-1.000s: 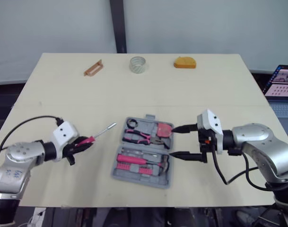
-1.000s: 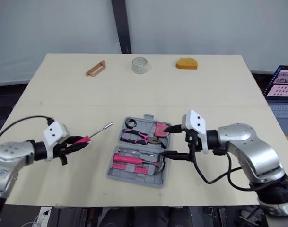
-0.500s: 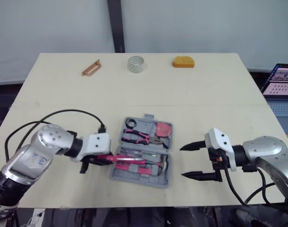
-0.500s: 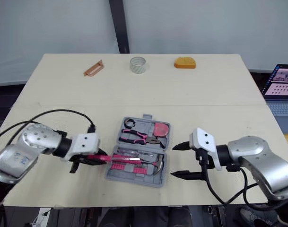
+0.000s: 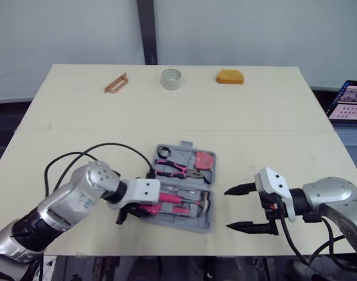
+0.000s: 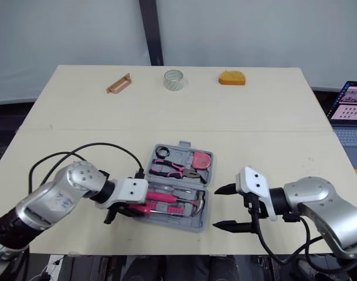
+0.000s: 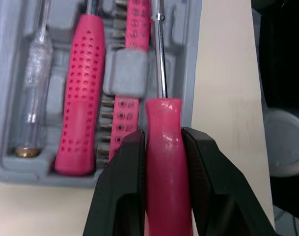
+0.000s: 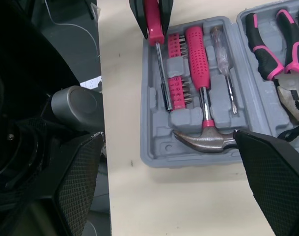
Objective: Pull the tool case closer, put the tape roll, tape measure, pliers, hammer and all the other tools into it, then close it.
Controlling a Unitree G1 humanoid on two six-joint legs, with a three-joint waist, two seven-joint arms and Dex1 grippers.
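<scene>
Screwdriver (image 7: 163, 147) lengthwise over tool case (image 8: 156, 147), tip rightward

It looks like a robot lab: a plain pale tabletop (image 5: 272, 117) before white screens (image 5: 61, 35) at the top, a laptop (image 5: 349, 102) at the right edge.

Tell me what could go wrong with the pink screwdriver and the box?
The left gripper grips the screwdriver with its handle past the tool case rim; released there, it might miss its slot and stop the case closing. The clear roll and yellow bread-shaped thing lie near the far edge of the table; a long reach could nudge them off.
</scene>
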